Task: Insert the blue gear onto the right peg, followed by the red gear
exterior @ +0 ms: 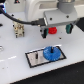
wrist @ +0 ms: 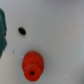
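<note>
The blue gear (exterior: 50,53) lies flat on the right part of the pale black-framed plate (exterior: 33,60), and the right peg sticks up through its centre. A twin pin (exterior: 36,56) stands bare on the plate's left part. The red gear (exterior: 52,31) sits on the white table behind the plate, right under my gripper (exterior: 54,28), whose grey hand hangs over it. In the wrist view the red gear (wrist: 33,65) shows upright with its hub hole visible. Only one of the fingers appears there, so their spacing is unclear.
A small pale and dark fixture (exterior: 18,30) stands at the exterior view's left, with a black cable (exterior: 31,23) running to the arm. A dark spot (wrist: 22,31) marks the table, and a teal finger (wrist: 2,30) sits at the wrist view's edge.
</note>
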Controlling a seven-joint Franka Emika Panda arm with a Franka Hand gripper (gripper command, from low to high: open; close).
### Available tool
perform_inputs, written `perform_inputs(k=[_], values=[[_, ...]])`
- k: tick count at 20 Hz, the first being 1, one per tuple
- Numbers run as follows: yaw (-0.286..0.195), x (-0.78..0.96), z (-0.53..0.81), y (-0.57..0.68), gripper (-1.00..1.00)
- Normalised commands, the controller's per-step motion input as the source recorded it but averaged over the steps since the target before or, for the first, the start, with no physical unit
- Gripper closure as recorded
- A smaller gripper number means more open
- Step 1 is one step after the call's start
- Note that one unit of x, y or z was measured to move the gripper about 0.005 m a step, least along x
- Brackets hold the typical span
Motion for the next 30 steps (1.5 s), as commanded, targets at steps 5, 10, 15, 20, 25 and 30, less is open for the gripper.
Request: perform_inputs(k=[5,10,15,20,25,30], values=[[0.000,-0.66,-0.10,0.28,-1.00],[0.000,-0.51,-0.23,0.27,-1.00],[0.000,-0.36,-0.35,0.17,-1.00],[0.000,-0.29,-0.38,0.03,-1.00],[0.000,-0.32,-0.36,-0.02,-1.00],[0.000,-0.38,-0.29,-0.12,1.00]])
